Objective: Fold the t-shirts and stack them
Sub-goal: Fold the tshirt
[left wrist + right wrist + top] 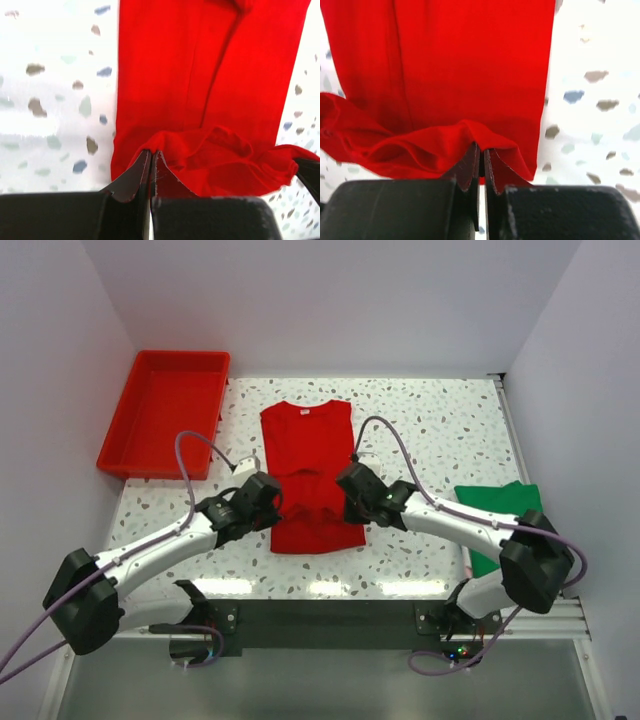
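A plain red t-shirt (307,455) lies lengthwise in the middle of the speckled table, collar at the far end, its sleeves folded in so it forms a long strip. My left gripper (277,502) is shut on the cloth of the shirt's left side (155,145). My right gripper (343,498) is shut on its right side (481,141). Both pinch raised, bunched cloth nearer the hem end of the strip, and a loose ridge of fabric (410,150) runs between them. A folded green t-shirt (497,502) lies at the right edge, partly under the right arm.
A rigid red plastic tray (165,410) sits at the far left, overhanging the table edge. White walls close in the left, back and right sides. The arm bases and a metal rail (330,625) line the near edge.
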`<control>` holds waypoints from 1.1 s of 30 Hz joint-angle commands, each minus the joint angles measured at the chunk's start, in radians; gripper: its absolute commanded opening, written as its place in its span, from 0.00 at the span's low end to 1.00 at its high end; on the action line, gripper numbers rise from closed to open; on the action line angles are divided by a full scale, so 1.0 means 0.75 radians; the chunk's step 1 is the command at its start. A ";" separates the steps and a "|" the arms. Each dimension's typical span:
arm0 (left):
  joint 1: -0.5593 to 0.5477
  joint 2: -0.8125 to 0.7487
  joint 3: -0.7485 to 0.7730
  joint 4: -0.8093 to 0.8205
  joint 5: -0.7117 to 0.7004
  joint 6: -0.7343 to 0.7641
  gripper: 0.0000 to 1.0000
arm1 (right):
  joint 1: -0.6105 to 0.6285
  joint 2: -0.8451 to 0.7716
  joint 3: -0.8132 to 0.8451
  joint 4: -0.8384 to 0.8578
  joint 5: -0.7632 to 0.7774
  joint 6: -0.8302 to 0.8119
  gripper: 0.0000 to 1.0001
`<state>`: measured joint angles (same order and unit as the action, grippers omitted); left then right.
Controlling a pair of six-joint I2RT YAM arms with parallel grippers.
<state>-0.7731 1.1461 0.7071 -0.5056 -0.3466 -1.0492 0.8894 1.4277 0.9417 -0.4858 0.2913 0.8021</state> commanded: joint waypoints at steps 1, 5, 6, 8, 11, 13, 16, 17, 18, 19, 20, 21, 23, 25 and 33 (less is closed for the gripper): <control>0.108 0.063 0.094 0.204 0.030 0.145 0.00 | -0.081 0.082 0.119 0.106 -0.006 -0.102 0.00; 0.198 0.194 0.143 0.300 0.067 0.174 0.00 | -0.157 0.227 0.203 0.145 -0.026 -0.133 0.00; 0.212 0.214 0.164 0.318 0.082 0.192 0.00 | -0.181 0.246 0.233 0.149 -0.028 -0.139 0.00; 0.262 0.277 0.186 0.363 0.120 0.200 0.00 | -0.206 0.281 0.258 0.161 -0.036 -0.149 0.00; 0.309 0.343 0.229 0.388 0.149 0.215 0.00 | -0.251 0.336 0.305 0.179 -0.057 -0.159 0.00; 0.335 0.366 0.252 0.392 0.161 0.221 0.00 | -0.282 0.375 0.340 0.179 -0.065 -0.167 0.00; 0.362 0.388 0.268 0.394 0.176 0.233 0.00 | -0.308 0.393 0.362 0.185 -0.086 -0.171 0.00; 0.370 0.394 0.268 0.402 0.178 0.237 0.00 | -0.315 0.395 0.364 0.192 -0.084 -0.174 0.00; 0.378 0.398 0.270 0.406 0.180 0.243 0.00 | -0.325 0.399 0.366 0.194 -0.086 -0.174 0.00; 0.397 0.405 0.272 0.408 0.184 0.243 0.00 | -0.333 0.418 0.376 0.196 -0.102 -0.176 0.00; 0.407 0.419 0.274 0.412 0.194 0.245 0.00 | -0.341 0.424 0.383 0.194 -0.106 -0.172 0.00; 0.415 0.431 0.280 0.412 0.200 0.249 0.00 | -0.353 0.430 0.389 0.194 -0.110 -0.174 0.00; 0.433 0.454 0.282 0.425 0.208 0.254 0.00 | -0.362 0.444 0.405 0.200 -0.122 -0.180 0.00; 0.450 0.468 0.280 0.435 0.211 0.260 0.00 | -0.376 0.467 0.436 0.200 -0.133 -0.190 0.00; 0.552 0.564 0.356 0.547 0.321 0.390 0.32 | -0.458 0.565 0.601 0.147 -0.192 -0.223 0.38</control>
<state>-0.3962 1.5673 0.9066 -0.1894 -0.1493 -0.8261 0.5800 1.8469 1.3106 -0.3801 0.1631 0.6621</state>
